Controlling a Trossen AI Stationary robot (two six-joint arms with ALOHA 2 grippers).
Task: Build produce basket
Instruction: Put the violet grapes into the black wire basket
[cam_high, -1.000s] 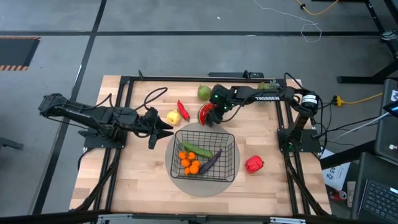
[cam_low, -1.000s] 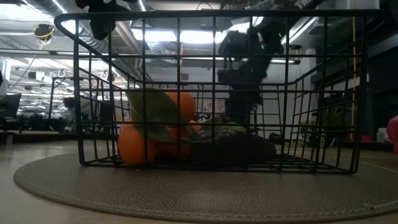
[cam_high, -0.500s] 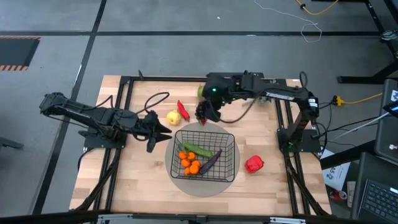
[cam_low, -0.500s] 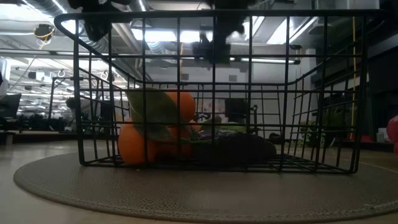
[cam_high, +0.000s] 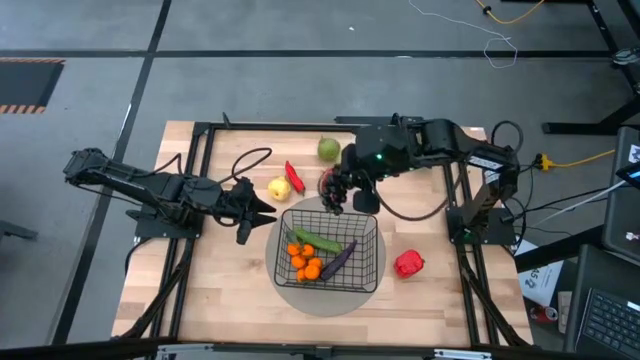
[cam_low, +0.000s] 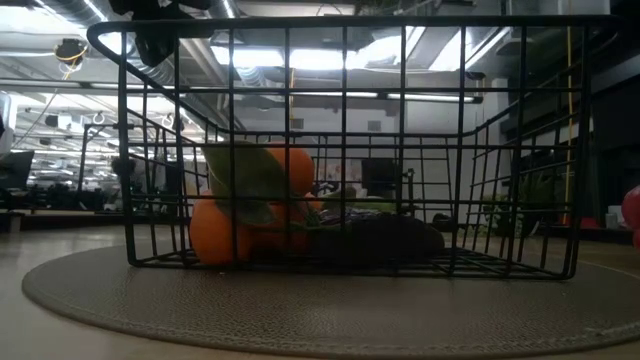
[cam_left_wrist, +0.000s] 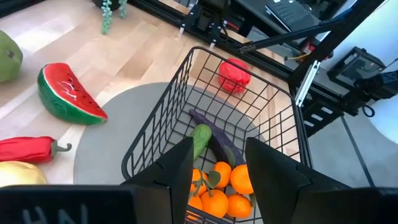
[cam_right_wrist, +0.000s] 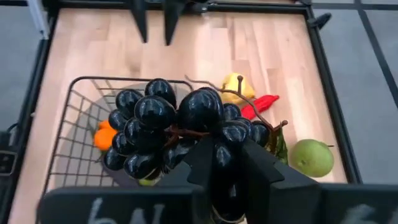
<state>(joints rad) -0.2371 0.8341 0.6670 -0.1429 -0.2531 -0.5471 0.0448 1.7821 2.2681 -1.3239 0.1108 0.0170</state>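
Observation:
The black wire basket stands on a round grey disc and holds oranges, a cucumber and an eggplant. My right gripper hovers over the basket's far rim, shut on the dark grapes. On the table rest the lemon, chili, pear and red pepper. The watermelon slice lies beside the disc, mostly hidden under the right gripper in the high view. My left gripper waits open, left of the basket. My right gripper pinches the grape bunch between its two fingers, on the berries at one end of the cluster. It comes from above, pointing down. The bunch is lifted clear and juts out past the fingertips, with its brown stem sticking out.
A green leafy sprig lies near the table's far right corner. A black cable loops on the far left of the table. Black frame rails run along the left, far and right edges. Bare wood shows near the basket's near side.
My right gripper has risen from the table behind the basket, out of the top of the low view, carrying the grapes up clear. It has also swung slightly toward the basket's far rim. The watermelon slice has stayed on the table.

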